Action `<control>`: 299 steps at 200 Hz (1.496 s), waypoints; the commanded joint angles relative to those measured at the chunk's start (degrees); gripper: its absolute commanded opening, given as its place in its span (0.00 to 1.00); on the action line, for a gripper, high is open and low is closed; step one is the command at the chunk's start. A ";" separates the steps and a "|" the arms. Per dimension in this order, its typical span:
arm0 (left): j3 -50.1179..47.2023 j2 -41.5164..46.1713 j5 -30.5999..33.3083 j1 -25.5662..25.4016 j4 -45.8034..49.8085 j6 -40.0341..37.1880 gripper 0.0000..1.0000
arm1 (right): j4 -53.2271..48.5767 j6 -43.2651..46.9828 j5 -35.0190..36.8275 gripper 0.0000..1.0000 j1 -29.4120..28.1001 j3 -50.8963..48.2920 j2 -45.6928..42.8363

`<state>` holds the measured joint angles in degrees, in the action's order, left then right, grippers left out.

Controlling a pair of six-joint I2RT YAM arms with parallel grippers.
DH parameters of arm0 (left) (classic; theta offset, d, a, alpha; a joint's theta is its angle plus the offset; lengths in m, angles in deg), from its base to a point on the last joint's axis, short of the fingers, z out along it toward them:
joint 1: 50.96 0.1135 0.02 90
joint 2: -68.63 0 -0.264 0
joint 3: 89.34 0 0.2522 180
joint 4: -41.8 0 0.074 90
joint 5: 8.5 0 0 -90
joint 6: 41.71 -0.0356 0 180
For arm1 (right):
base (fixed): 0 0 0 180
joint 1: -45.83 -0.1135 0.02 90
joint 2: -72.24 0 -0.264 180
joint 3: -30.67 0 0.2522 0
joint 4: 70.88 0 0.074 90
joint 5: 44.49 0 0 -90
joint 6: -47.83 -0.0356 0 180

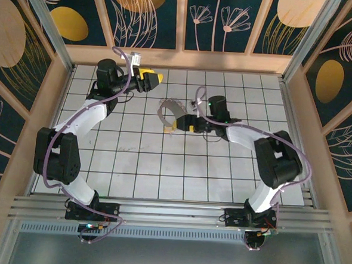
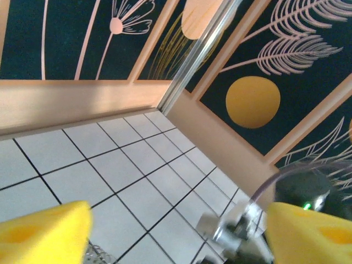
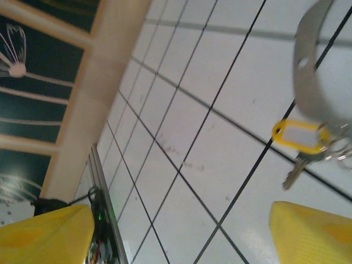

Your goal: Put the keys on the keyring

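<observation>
Just left of the right tool, the keys.

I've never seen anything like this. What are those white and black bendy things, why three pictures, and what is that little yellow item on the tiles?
Those are two robot arms bolted to the near edge of a tiled table. One picture looks down from above; the other two come from cameras on each wrist, so the yellow blocks at their bottom corners are that arm's own fingers. The left gripper is raised near the far wall, open and empty. The right gripper is also open, holding nothing, just beside the things on the tiles: a small silver key with a yellow tag, joined to some thin rings, and a curved grey band next to them.
</observation>
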<state>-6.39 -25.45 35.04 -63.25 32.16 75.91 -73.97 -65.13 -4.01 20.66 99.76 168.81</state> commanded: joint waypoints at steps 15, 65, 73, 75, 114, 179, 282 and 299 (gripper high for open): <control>-4.23 5.09 2.94 0.44 -3.17 0.56 0.99 | -5.58 3.07 4.98 0.99 5.01 -0.07 -8.39; -16.50 16.56 24.19 0.51 -8.50 -3.05 0.99 | -11.05 5.91 26.11 0.99 12.96 2.00 -19.40; -20.41 19.39 28.53 0.51 -12.85 -4.34 0.99 | -10.47 6.27 31.16 0.99 14.66 1.28 -21.24; -21.55 20.08 29.78 0.47 -13.77 -4.88 0.99 | -10.32 6.33 32.67 0.99 15.05 0.97 -21.69; -33.28 28.24 47.67 0.51 -19.36 -17.40 0.99 | 8.06 9.94 58.21 0.99 21.43 -13.95 -29.24; -48.26 28.11 60.57 6.52 -29.12 -24.20 0.99 | 29.87 16.43 66.66 0.99 25.24 -30.95 -20.55; -57.66 6.70 54.33 9.77 -54.38 -25.58 0.99 | 60.92 21.67 46.03 0.99 28.25 -41.92 -8.27; -55.43 6.60 49.36 12.77 -49.70 -23.34 0.99 | 59.81 21.55 45.05 0.99 28.63 -41.58 -8.52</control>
<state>-65.12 -18.35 90.53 -53.42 -14.90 51.19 -19.65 -45.00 47.38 48.44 56.70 160.44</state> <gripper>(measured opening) 0.985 0.988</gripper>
